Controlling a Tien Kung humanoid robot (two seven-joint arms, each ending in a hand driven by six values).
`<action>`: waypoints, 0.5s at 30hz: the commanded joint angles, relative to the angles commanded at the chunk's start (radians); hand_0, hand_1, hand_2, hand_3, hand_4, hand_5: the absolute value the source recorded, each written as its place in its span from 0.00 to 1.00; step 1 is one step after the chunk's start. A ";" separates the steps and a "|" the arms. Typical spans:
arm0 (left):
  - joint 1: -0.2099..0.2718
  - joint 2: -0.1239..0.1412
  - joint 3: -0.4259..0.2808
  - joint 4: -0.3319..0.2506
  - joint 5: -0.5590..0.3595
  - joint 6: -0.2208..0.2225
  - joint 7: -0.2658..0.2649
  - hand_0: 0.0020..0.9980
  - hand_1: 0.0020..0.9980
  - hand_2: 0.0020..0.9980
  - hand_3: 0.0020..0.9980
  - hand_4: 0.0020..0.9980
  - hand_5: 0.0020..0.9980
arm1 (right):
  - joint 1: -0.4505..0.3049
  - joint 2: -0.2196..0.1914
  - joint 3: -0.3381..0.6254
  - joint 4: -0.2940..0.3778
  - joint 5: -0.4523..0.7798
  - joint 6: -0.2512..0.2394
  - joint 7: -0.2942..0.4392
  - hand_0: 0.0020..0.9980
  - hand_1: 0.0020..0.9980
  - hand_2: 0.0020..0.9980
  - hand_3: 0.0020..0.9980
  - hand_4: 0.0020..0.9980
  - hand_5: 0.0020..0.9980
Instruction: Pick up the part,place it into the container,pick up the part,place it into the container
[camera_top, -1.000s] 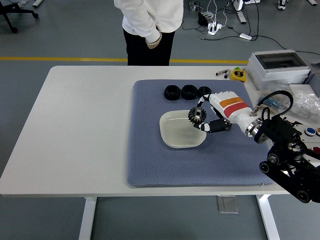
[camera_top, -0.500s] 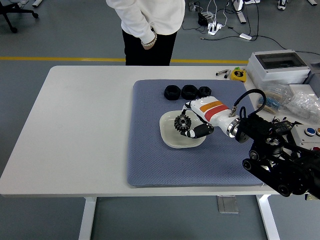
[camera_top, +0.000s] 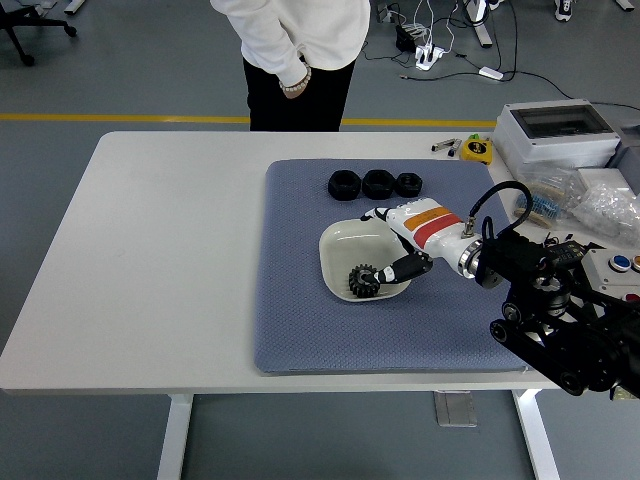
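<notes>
A black toothed gear lies in the pale square dish, at its near edge. My right hand hovers over the dish's right half. Its fingers are spread, and the dark thumb ends just right of the gear, touching it or nearly so. Three more black parts stand in a row on the blue-grey mat, behind the dish. My left arm is out of the picture.
A person stands at the far side with a hand hanging by the hip. Right of the mat are a grey box, a yellow tape measure, plastic bags and a button box.
My right hand carried the gear left over the dish and then lowered. The gear dropped out of the fingers to the dish's near edge, and the fingers opened.
</notes>
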 joint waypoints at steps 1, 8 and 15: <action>0.000 0.000 0.000 0.000 -0.001 0.000 0.000 0.70 0.71 0.75 0.65 0.68 0.65 | -0.001 -0.001 0.004 0.000 -0.002 -0.003 -0.001 0.00 0.03 0.16 0.90 1.00 0.59; 0.000 -0.001 0.004 0.000 -0.006 0.002 -0.003 0.70 0.71 0.75 0.65 0.68 0.66 | 0.001 -0.027 0.059 -0.005 0.008 -0.014 -0.003 0.00 0.03 0.16 0.89 1.00 0.60; 0.001 0.001 0.008 0.000 -0.011 0.000 -0.004 0.70 0.71 0.75 0.65 0.67 0.65 | -0.008 -0.074 0.117 -0.081 0.005 0.016 -0.004 0.00 0.03 0.15 0.83 1.00 0.57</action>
